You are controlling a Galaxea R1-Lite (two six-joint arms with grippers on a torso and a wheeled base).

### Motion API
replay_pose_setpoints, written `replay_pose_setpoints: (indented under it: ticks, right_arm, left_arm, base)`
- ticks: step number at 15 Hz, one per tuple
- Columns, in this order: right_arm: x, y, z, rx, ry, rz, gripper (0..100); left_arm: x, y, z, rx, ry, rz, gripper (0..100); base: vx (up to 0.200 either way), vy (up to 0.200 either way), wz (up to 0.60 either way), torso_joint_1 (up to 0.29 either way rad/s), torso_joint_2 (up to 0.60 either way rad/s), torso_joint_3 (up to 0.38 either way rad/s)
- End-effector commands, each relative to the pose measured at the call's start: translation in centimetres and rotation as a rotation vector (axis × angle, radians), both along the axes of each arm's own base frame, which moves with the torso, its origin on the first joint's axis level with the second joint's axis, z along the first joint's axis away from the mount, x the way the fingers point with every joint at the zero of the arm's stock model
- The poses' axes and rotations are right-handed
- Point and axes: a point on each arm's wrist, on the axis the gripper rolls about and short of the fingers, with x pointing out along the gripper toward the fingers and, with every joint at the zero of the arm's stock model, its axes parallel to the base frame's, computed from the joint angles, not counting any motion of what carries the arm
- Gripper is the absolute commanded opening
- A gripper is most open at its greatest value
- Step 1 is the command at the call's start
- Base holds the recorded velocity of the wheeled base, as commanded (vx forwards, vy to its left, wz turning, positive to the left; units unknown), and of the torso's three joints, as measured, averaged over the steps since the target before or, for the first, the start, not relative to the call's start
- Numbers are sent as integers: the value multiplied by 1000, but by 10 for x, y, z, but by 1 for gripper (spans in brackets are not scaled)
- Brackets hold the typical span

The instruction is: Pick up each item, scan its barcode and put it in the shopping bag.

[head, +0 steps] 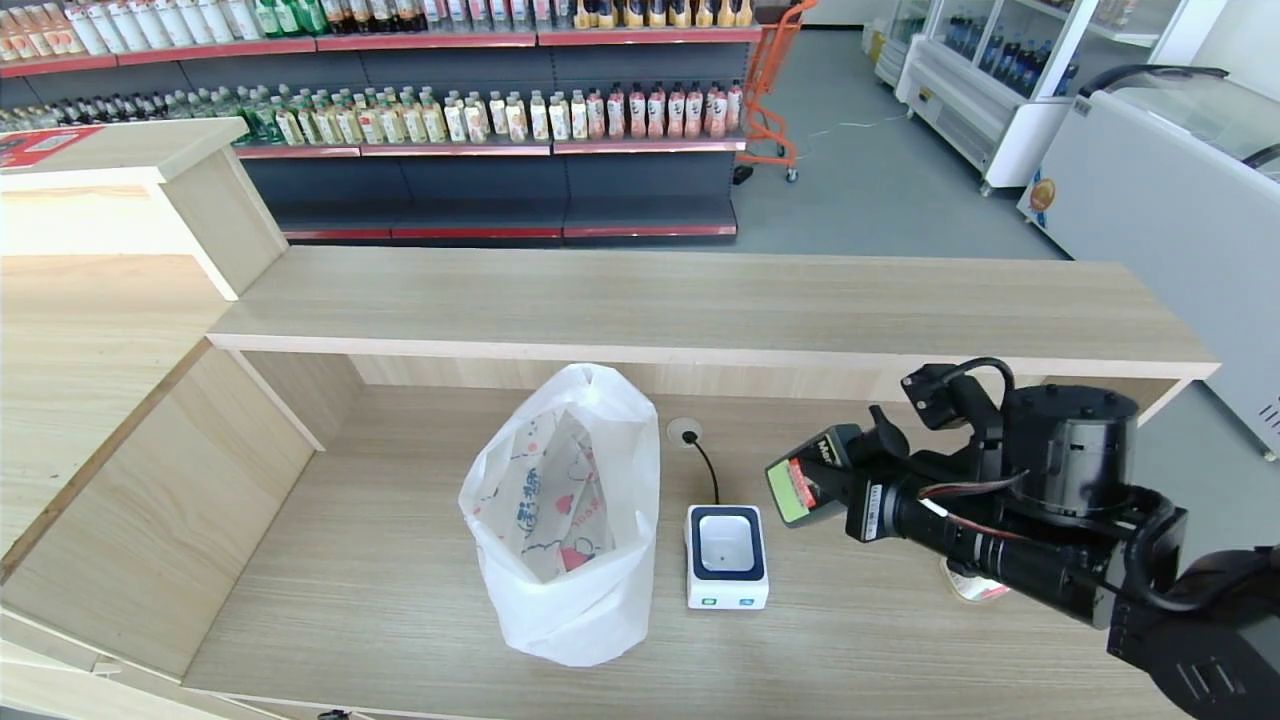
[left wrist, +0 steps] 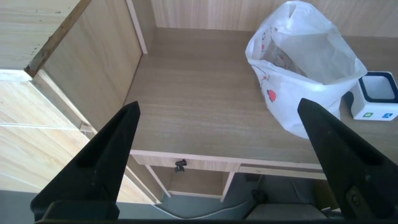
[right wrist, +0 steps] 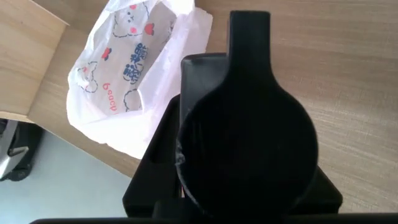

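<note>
On wooden counter (head: 350,600), bag (head: 560,570) beside scanner (head: 727,556), drink shelves (head: 500,120) behind, left jaws apart, right jaws clamping item (head: 802,486)

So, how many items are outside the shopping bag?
2: a box in the right end effector, above the counter; another item on the counter, partly hidden behind that arm.

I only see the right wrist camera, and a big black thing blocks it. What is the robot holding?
Observer: The right gripper is shut on a small dark package with a green-and-red end.
Operator: Where's the scanner?
Observer: The scanner stands on the counter beside the shopping bag, on its right.
Operator: And the other arm?
Observer: The left gripper, fingers open and empty, is above the counter's near edge.
</note>
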Motion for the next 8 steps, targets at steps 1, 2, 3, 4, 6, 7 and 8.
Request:
replay_pose_setpoints:
  ticks: [1,2,3,4,6,7,8]
  right_arm:
    - [-10,-6,10,71,2,-17,0]
    - [-10,-7,10,100,20,-26,0]
    - [-10,-7,10,112,26,-31,0]
    - [-10,-6,8,128,46,-36,0]
    - [-10,-6,6,142,65,-40,0]
    - [-11,-7,5,142,68,-41,0]
    - [-11,-7,5,148,73,-43,0]
  left_arm:
    - [0,0,0,3,1,0,100]
    - [0,0,0,3,0,0,100]
    - [0,0,0,5,0,2,100]
    - [0,0,0,-6,-1,2,100]
    - [0,0,0,-4,1,2,100]
    - [0,0,0,-3,1,2,100]
    - [0,0,0,-4,1,2,100]
  base:
    - [0,0,0,0,0,0]
    - [0,0,0,0,0,0]
    - [-200,0,0,2,7,2]
    - [-200,0,0,2,7,7]
    - [-200,0,0,7,12,0]
    - [0,0,0,0,0,0]
    - [0,0,0,0,0,0]
